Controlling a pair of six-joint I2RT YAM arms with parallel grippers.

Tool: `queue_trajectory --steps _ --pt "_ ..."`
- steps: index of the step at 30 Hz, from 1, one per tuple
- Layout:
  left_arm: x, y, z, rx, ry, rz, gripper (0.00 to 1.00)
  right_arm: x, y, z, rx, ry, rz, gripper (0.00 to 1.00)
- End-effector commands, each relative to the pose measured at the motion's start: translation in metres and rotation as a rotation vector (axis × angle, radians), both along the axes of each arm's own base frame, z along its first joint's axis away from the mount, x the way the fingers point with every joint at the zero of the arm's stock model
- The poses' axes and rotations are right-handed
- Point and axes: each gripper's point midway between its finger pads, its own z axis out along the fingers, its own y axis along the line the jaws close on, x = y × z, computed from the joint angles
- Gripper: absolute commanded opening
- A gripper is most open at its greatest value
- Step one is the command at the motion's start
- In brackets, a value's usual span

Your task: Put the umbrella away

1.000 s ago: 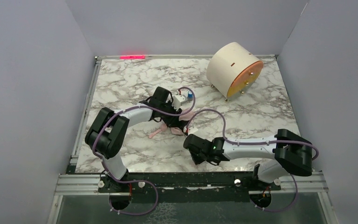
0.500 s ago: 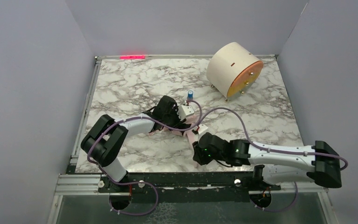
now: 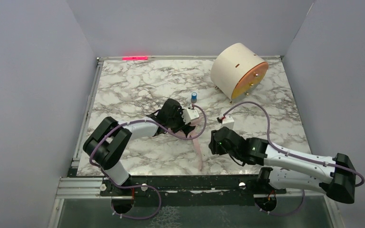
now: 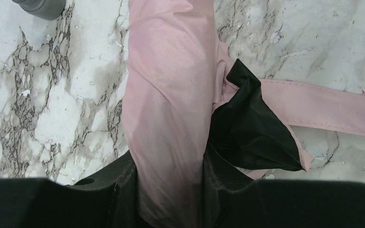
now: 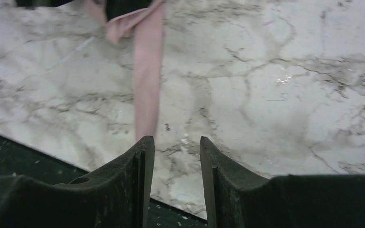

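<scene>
Marble table [image 3: 138,80]: left gripper [image 4: 168,166] clamps umbrella [image 4: 168,85]; right gripper [image 5: 177,152] narrowly parted, empty; strap [image 3: 199,151] trailing toward 6 o'clock may snag.

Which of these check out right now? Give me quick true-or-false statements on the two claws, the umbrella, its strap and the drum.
1. The left claw is shut on the umbrella, with pink fabric between its fingers. True.
2. The right claw grips the strap. False: nothing sits between its jaws; the strap lies flat on the marble table ahead of it.
3. The strap stretches toward the table's near edge. True.
4. The cream drum stands at the near left corner. False: it stands at the far right, away from both claws.
</scene>
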Motion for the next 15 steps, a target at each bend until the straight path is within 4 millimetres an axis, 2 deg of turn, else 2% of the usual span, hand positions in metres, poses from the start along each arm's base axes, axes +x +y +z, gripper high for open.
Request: queue_trajectory --steps 1,3,6,9,11,14,15 --pt "-0.014 0.021 -0.028 0.102 0.035 0.002 0.00 0.016 -0.015 -0.014 -0.021 0.062 -0.094 0.45" --pt "-0.014 0.022 -0.028 0.110 0.027 0.001 0.00 0.037 -0.015 -0.007 0.015 0.028 -0.105 0.46" --pt "-0.017 0.022 -0.033 0.132 0.018 -0.017 0.00 0.074 -0.020 0.003 0.083 0.016 -0.099 0.52" --pt "-0.021 0.021 -0.036 0.158 0.000 -0.039 0.00 0.116 -0.025 0.027 0.191 -0.022 -0.080 0.57" --pt "-0.024 0.021 -0.040 0.184 -0.020 -0.048 0.00 0.146 -0.028 0.040 0.197 -0.071 -0.065 0.62" --pt "-0.028 0.021 -0.044 0.227 -0.056 -0.063 0.00 0.182 -0.020 0.049 0.180 -0.106 0.029 0.68" --pt "-0.029 0.021 -0.046 0.242 -0.070 -0.069 0.00 0.191 -0.014 0.047 0.174 -0.099 0.070 0.69"
